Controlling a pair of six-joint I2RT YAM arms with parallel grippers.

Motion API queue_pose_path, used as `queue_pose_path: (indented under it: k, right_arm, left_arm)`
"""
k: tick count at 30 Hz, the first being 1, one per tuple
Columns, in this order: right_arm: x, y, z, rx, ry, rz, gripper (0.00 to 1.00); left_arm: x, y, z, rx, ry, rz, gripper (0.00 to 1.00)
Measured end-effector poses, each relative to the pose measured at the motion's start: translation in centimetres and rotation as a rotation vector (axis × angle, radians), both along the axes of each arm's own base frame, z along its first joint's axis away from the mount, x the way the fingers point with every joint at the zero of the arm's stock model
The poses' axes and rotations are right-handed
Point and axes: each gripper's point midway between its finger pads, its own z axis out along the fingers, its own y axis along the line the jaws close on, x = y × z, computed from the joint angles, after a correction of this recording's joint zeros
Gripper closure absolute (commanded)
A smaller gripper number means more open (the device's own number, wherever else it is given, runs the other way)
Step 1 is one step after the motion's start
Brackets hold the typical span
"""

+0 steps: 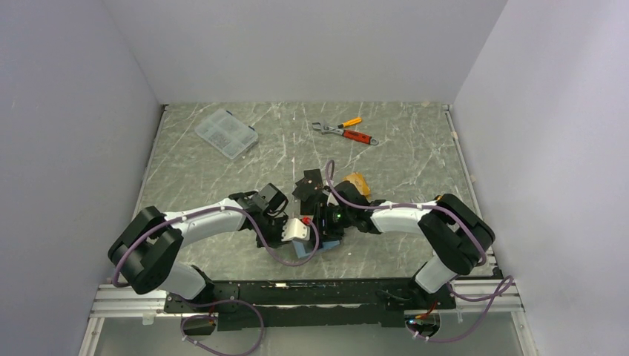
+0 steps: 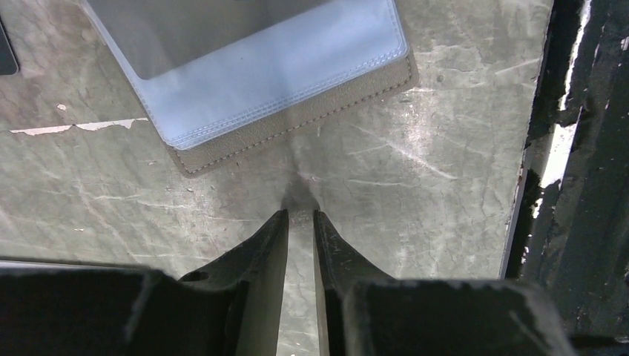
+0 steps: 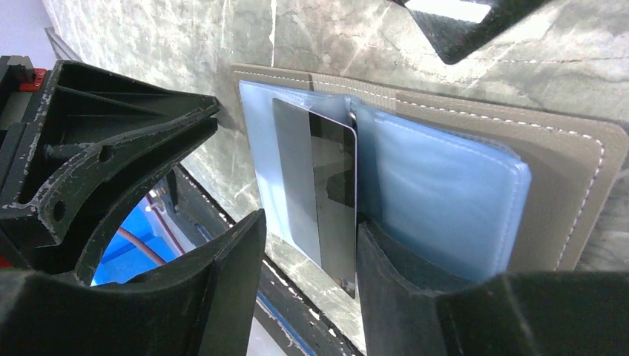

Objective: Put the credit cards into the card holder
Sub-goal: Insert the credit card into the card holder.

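Note:
The card holder (image 3: 564, 170) lies open on the table at the near centre, its blue-grey lining (image 2: 282, 67) facing up; it also shows in the top view (image 1: 317, 250). A glossy silvery-grey card (image 3: 326, 185) stands partly in its lining. My right gripper (image 3: 310, 221) is open around this card, which leans against the right finger; the left finger is apart from it. My left gripper (image 2: 300, 215) is nearly shut and empty, with its tips on the table just off the holder's taupe edge. A black card (image 1: 308, 182) and an orange-gold card (image 1: 357, 180) lie just beyond.
A clear compartment box (image 1: 226, 133) sits at the back left. An orange-handled wrench and pliers (image 1: 346, 132) lie at the back centre. The table's near edge and black frame rail (image 2: 578, 148) are close to the holder. Both arms crowd the near centre.

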Motion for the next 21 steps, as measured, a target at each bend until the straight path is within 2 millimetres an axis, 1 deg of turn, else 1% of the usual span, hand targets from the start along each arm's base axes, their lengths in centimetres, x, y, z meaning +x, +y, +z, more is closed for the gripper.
queue_pose_path:
  k: [7, 11, 14, 18, 21]
  right_arm:
    - [-0.1, -0.6, 0.0, -0.03, -0.006, -0.009, 0.46]
    - [-0.1, -1.2, 0.0, -0.067, -0.014, -0.02, 0.44]
    - [-0.2, -1.5, 0.1, -0.092, -0.025, -0.029, 0.41]
    - [-0.3, -1.5, 0.2, -0.1, -0.037, -0.029, 0.39]
    - [-0.5, -1.3, 0.2, -0.098, -0.041, -0.023, 0.38]
  left_arm:
    - [0.0, -0.2, 0.0, 0.003, -0.015, 0.002, 0.78]
    - [0.0, -0.8, 0.4, -0.018, -0.024, 0.005, 0.8]
    - [-0.1, -1.4, 1.3, -0.056, -0.034, 0.011, 0.8]
    - [0.1, -2.9, 2.9, -0.132, -0.032, 0.029, 0.81]
    - [0.3, -3.9, 3.4, -0.169, -0.026, 0.034, 0.81]
